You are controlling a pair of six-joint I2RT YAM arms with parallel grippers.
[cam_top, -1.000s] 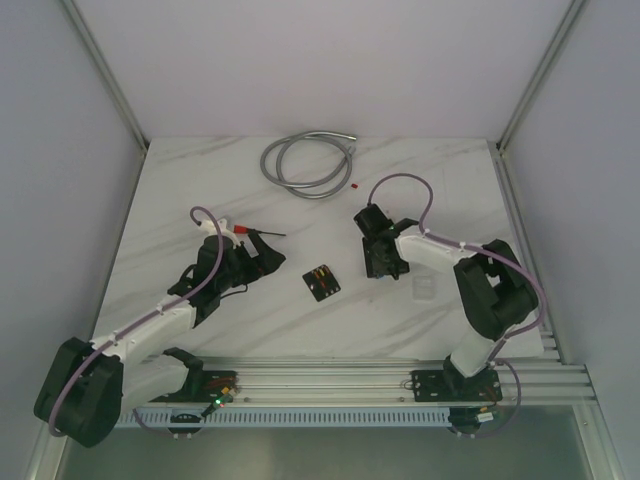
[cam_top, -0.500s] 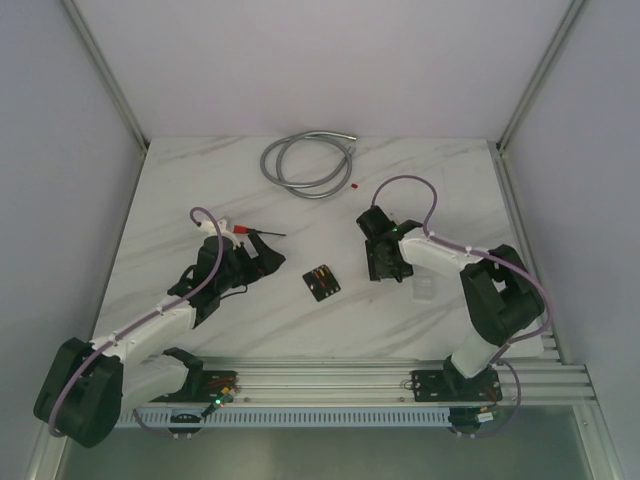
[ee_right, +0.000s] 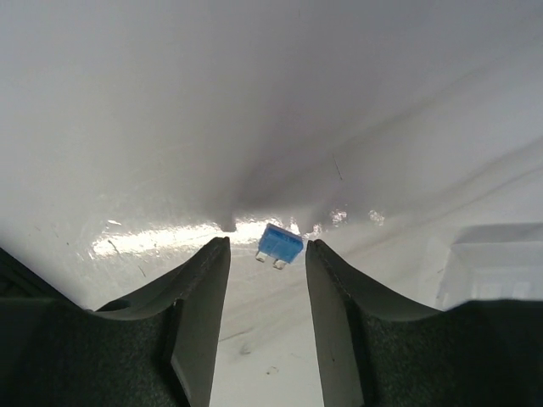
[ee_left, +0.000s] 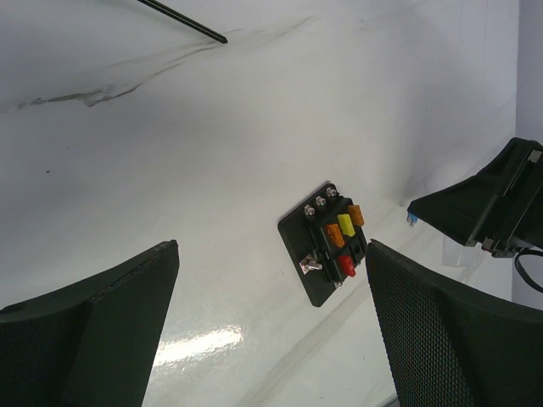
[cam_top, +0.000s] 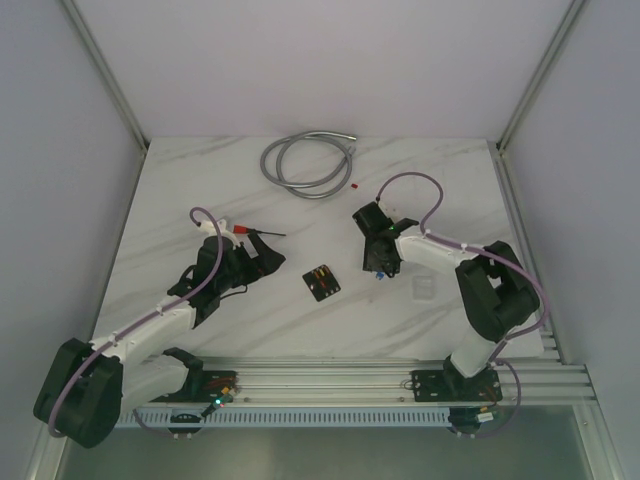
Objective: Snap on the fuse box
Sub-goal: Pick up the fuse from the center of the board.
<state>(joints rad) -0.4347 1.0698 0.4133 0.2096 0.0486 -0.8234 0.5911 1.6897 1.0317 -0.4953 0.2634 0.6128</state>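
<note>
Top external: looked steeply down from above and behind the arm bases; the farthest view, taking in the whole marble table [cam_top: 200, 180].
Left wrist: looked obliquely across the tabletop past the left gripper [ee_left: 270, 250], at middle range.
Right wrist: faced the tabletop through the right gripper [ee_right: 266, 254], very near.
Shared: fuse box [ee_left: 329, 243] appeared in top external and left wrist; blue fuse [ee_right: 280, 244] in both wrist views.

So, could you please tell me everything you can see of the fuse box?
The fuse box is a small black square plastic block lying flat on the white marbled table, turned diagonally. Its top shows orange, yellow and red fuses, three silver screws along one edge and a metal tab. Nothing but the table touches it.
</note>
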